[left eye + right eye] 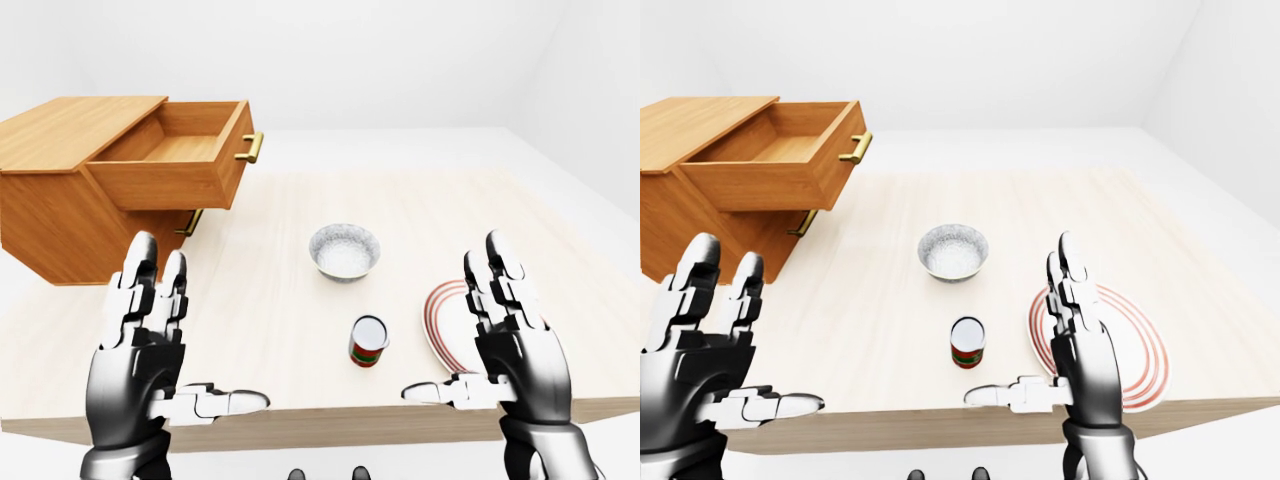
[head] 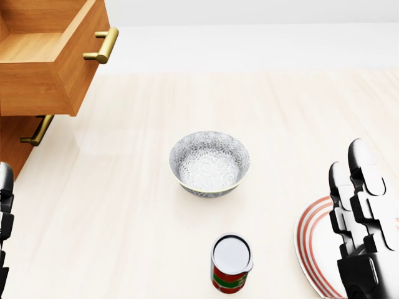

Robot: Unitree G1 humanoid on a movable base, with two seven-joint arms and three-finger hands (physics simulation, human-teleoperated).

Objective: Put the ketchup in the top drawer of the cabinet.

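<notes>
Left-eye view: I'm holding my left robot hand and right robot hand up over the table edge, fingers spread wide, gripping nothing. The ketchup is standing upright between them, nearer the right one, untouched. The bowl is sitting at its 12 o'clock.

Head view: the plate is lying at the can's 3 o'clock.

Right-eye view: the top drawer is hanging open at 10 o'clock, cabinet under it.
</notes>
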